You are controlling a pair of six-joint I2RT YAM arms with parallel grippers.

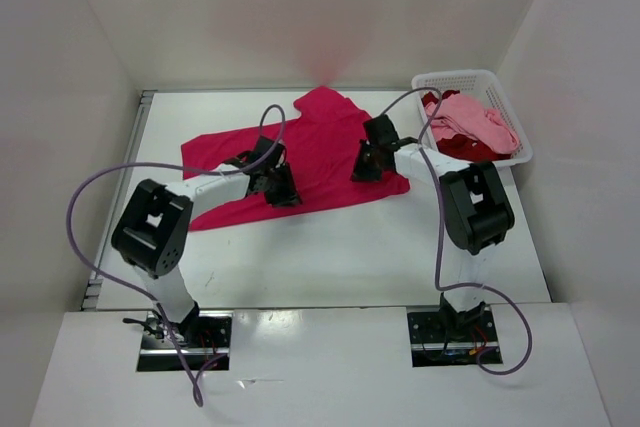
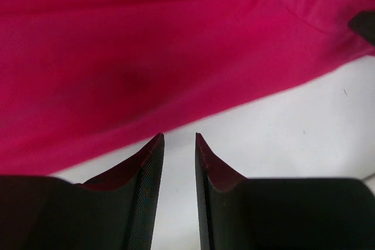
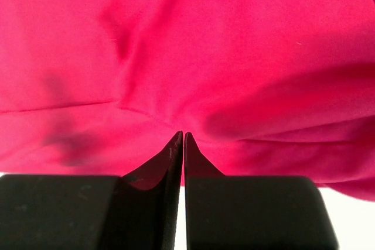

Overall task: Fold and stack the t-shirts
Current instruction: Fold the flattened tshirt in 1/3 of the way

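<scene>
The bright magenta t-shirt [image 1: 322, 137] lies spread across the middle of the table, somewhat rumpled. My left gripper [image 1: 280, 189] hovers at its near edge. In the left wrist view this gripper [image 2: 179, 136] is open, with only bare white table between its fingers and the shirt's hem [image 2: 146, 39] just ahead. My right gripper [image 1: 366, 169] sits on the shirt's right part. In the right wrist view its [image 3: 183, 134] tips are pressed together on the magenta cloth [image 3: 205, 39], and creases run in toward them. The light pink t-shirt [image 1: 472, 119] and the dark red t-shirt [image 1: 462, 150] lie bunched in the basket.
A white perforated basket [image 1: 455, 77] stands at the back right corner. White walls close in the table on the left, back and right. Purple cables loop from both arms over the table.
</scene>
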